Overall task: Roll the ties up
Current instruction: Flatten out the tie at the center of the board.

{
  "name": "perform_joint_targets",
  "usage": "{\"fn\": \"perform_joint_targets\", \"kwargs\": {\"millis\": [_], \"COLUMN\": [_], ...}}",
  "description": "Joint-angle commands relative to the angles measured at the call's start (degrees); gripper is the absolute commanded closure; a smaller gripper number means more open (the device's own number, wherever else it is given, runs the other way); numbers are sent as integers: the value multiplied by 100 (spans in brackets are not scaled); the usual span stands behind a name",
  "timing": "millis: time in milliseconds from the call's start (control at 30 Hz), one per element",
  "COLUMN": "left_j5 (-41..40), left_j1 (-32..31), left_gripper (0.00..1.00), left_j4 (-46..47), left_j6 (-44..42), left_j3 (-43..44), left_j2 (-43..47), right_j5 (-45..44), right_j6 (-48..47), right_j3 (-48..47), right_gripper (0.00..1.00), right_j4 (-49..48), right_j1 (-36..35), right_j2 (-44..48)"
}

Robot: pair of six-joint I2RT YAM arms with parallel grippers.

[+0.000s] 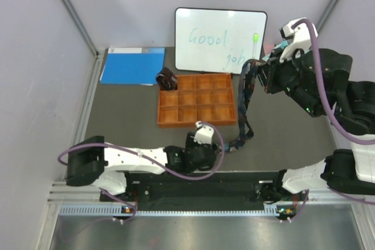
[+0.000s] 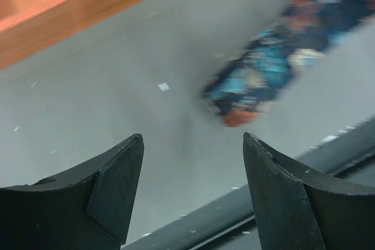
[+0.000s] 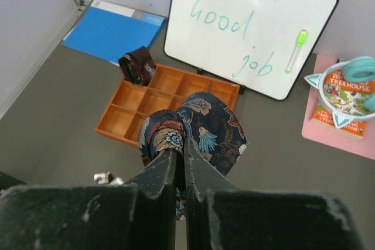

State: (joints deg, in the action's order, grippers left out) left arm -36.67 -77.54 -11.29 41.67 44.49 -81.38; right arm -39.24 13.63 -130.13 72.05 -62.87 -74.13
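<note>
The right gripper (image 3: 183, 144) is closed tight on the floral tie (image 3: 202, 124) and holds it up above the table (image 1: 129, 115), to the right of the orange tray (image 1: 225, 118). From there the tie hangs down in a long strip, and its lower end lies on the table just in front of the tray's near right corner. The left gripper (image 2: 193, 141) stands open with nothing between its fingers (the tie's end lies a little ahead of it, not touching). The maroon tie (image 1: 166, 80) sits as a coil in the far left corner compartment of the tray. A whiteboard (image 1: 220, 39) stands behind.
</note>
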Motion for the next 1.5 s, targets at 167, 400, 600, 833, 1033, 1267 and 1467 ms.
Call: {"fn": "perform_joint_targets", "kwargs": {"millis": [167, 400, 600, 833, 1033, 1267, 1467], "left_j5": [-1587, -2345, -2389, -2258, -2055, -2274, -2547], "left_j1": [-1017, -1167, -1071, -746, -622, -429, -306], "left_gripper": [27, 27, 31, 46, 61, 97, 100], "left_j4": [-653, -2860, -3239, -2652, -1939, -2585, -4466], "left_j6": [-116, 1133, 1423, 879, 316, 815, 2035], "left_j3": [1289, 2634, 2899, 2644, 2608, 2732, 2215], "left_j2": [-1247, -2732, -2997, -3015, -3076, -2893, -1621], "right_j5": [479, 769, 813, 866, 796, 743, 629], "right_j6": [79, -18, 8, 0, 52, 43, 43], "right_j3": [-39, -48, 215, 286, 391, 576, 891], "right_gripper": [100, 100, 100, 100, 100, 100, 100], "right_j4": [-60, -148, -191, -262, -235, -121, -51], "right_j1": [951, 1295, 1321, 1339, 1400, 1663, 2146], "right_j2": [-295, -480, -454, -436, -383, -199, 161]}}
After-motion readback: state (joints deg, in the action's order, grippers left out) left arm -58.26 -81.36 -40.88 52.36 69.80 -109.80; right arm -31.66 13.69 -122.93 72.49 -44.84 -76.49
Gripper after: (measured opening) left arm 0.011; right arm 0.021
